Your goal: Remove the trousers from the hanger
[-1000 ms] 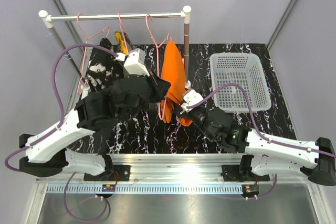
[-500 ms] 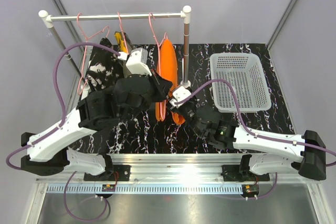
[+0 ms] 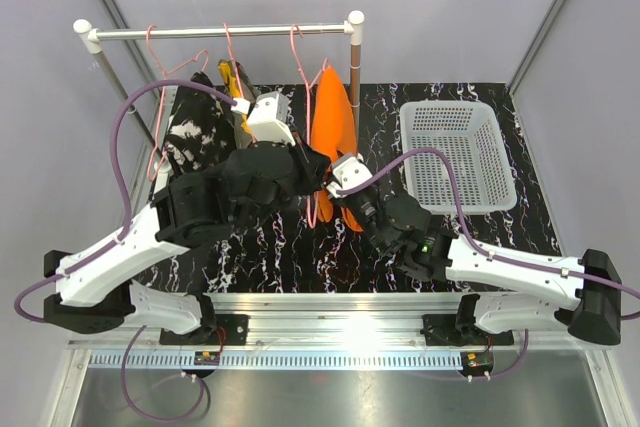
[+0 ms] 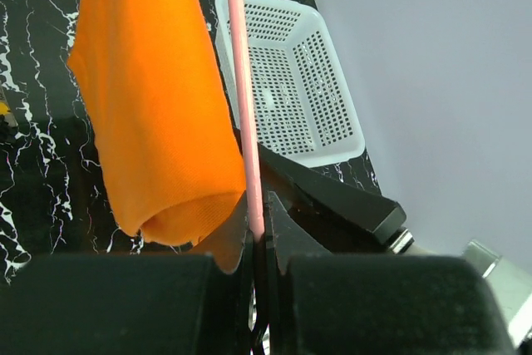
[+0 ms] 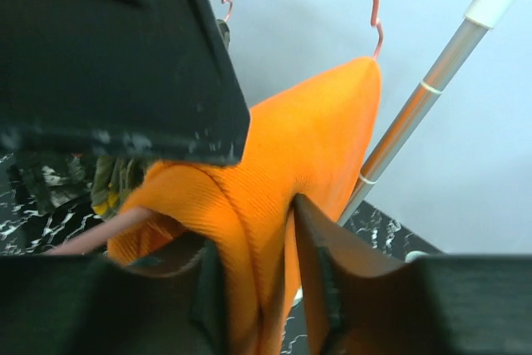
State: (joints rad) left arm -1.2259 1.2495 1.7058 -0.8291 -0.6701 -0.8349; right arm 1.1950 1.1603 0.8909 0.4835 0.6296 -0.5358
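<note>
Orange trousers (image 3: 332, 122) | right hand (image 5: 256, 243) closing on fold | left hand (image 4: 258, 234) clamps hanger (image 4: 241, 81)

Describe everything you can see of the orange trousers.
The orange trousers are plain bright orange, ribbed-looking cloth, folded over a pink wire hanger on the rail, rightmost of three garments. They hang tilted. The right gripper is closing on their lower fold; the left gripper is shut on the hanger's bar beside them.
</note>
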